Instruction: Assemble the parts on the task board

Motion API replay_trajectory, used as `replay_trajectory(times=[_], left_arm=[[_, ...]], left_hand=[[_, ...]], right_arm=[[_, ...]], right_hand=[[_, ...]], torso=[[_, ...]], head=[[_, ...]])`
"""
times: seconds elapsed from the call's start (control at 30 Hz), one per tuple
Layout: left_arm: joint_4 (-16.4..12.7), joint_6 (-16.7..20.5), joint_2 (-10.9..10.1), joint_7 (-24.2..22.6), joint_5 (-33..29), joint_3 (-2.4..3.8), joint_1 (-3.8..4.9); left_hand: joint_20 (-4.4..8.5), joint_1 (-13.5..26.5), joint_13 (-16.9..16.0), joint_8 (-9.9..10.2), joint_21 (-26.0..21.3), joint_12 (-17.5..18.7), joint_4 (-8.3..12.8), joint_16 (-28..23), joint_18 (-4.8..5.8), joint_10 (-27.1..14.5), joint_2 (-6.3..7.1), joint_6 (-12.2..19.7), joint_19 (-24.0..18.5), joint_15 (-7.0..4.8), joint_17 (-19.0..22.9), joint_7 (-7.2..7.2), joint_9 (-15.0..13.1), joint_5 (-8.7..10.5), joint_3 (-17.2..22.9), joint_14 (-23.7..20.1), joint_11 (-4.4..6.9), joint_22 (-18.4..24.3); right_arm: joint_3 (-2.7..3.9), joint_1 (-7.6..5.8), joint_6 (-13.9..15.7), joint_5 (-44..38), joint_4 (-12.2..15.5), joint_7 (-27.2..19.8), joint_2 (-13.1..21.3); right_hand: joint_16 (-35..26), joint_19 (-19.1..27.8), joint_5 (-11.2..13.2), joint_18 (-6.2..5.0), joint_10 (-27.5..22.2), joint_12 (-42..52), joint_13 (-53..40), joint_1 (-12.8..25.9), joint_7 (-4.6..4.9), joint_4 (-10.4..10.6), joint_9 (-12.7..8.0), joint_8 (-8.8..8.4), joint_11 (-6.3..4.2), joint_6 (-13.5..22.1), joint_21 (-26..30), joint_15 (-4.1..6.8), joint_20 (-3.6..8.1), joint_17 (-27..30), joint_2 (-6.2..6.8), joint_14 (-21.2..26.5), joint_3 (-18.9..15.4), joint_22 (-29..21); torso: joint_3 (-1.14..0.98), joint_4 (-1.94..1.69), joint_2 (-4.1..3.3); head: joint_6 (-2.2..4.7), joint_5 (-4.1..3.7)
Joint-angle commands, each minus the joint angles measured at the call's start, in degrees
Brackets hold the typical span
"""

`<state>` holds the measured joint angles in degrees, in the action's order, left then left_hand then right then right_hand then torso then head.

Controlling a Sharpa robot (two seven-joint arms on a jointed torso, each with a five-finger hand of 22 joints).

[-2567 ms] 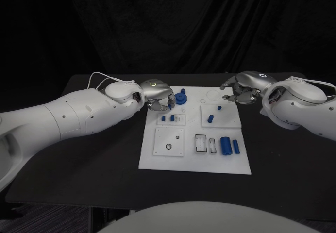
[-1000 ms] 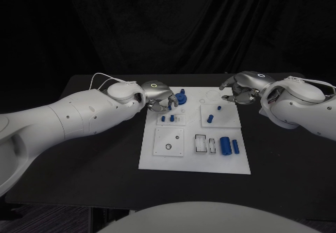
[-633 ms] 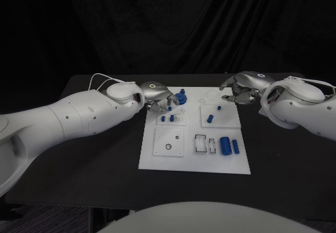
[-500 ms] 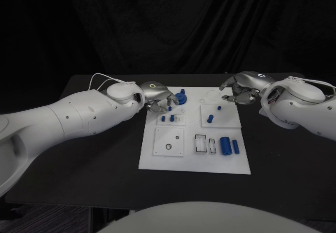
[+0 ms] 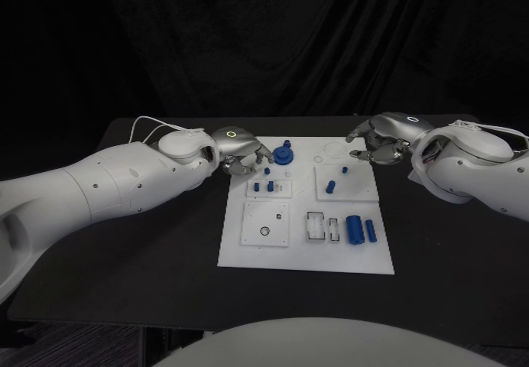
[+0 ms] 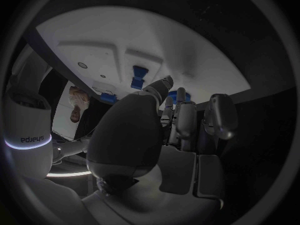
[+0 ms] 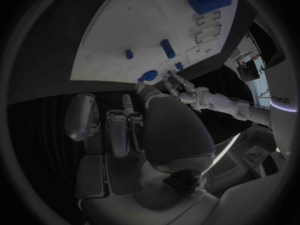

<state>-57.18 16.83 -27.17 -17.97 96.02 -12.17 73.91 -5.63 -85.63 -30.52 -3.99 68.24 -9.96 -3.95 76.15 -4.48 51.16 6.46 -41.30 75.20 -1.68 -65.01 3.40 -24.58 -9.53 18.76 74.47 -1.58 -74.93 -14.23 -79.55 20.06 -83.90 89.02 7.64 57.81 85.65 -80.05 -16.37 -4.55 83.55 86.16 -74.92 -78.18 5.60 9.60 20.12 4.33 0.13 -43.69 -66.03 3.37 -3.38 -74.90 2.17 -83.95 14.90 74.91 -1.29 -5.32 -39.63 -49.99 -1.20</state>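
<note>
1. The white board (image 5: 306,229) lies in the middle of the black table (image 5: 154,252), with small blue parts standing or lying across it.
2. The left hand (image 5: 244,151) hovers at the board's far left corner, fingers apart and empty, just beside the round blue knob (image 5: 286,156).
3. The right hand (image 5: 377,145) hangs over the far right edge, fingers loosely curled around nothing (as far as I can tell).
4. The blue cylinder (image 5: 355,229) and the slimmer peg (image 5: 371,231) lie near the right edge, loose.
5. These parts look light, stiff and smooth, probably slippery; I would pinch them across the middle, squarely.
</note>
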Motion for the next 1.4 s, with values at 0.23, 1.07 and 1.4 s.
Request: replay_trajectory(times=[0.23,1.07,1.4], left_arm=[[-4.24,16.17,-9.17,-9.70,-7.46,0.02,-0.02],[-19.10,-5.59,-22.81,-27.86,-71.31,-0.01,-3.23],[-21.06,-10.69,-23.32,-29.87,-78.62,0.00,-5.76]], left_hand=[[-2.08,5.21,-4.73,0.12,-40.35,-5.62,-8.55,-34.72,-4.38,-22.91,-1.93,-1.18,-33.02,3.62,27.48,-1.79,2.85,1.62,-4.35,-37.67,3.56,3.67],[-3.41,13.12,30.52,2.31,-66.86,9.96,-12.81,-76.15,-5.75,-51.16,-13.55,26.79,-73.44,3.01,65.01,2.71,22.82,-0.53,-30.78,-74.47,10.27,64.86],[-4.07,12.71,30.52,3.06,-66.79,9.96,-12.72,-76.15,-5.81,-51.16,-15.92,35.20,-73.23,4.35,65.01,9.08,23.63,-1.23,-32.65,-74.47,8.90,65.85]], right_arm=[[0.04,-0.71,2.78,-0.03,1.55,-1.94,1.35],[0.04,-0.90,-5.65,-16.19,0.48,-1.00,-0.69],[0.03,0.28,-6.06,-16.50,0.14,-1.61,-0.66]], right_hand=[[-22.84,7.85,0.15,-3.21,-36.57,-37.98,20.17,-2.44,0.84,-1.95,-1.29,-0.30,1.74,-0.88,19.61,-1.65,-0.83,1.61,3.93,3.07,4.32,2.87],[-32.86,12.55,0.09,-4.98,-51.69,-60.59,45.11,-0.92,-1.21,0.58,-1.84,-0.19,6.88,-0.76,36.90,-4.60,-3.83,12.64,5.80,10.53,-1.34,-1.03],[-31.05,9.66,-0.01,-4.50,-47.16,-62.42,50.66,-1.19,-1.11,4.56,-2.64,-0.18,6.79,-1.68,34.87,-4.42,-3.73,13.31,5.73,9.13,-3.83,-0.07]], torso=[[0.09,0.02,-0.03],[1.54,-2.38,0.01],[2.96,-3.62,0.18]], head=[[-0.01,-0.26],[-0.01,-6.70],[-0.01,-9.06]])
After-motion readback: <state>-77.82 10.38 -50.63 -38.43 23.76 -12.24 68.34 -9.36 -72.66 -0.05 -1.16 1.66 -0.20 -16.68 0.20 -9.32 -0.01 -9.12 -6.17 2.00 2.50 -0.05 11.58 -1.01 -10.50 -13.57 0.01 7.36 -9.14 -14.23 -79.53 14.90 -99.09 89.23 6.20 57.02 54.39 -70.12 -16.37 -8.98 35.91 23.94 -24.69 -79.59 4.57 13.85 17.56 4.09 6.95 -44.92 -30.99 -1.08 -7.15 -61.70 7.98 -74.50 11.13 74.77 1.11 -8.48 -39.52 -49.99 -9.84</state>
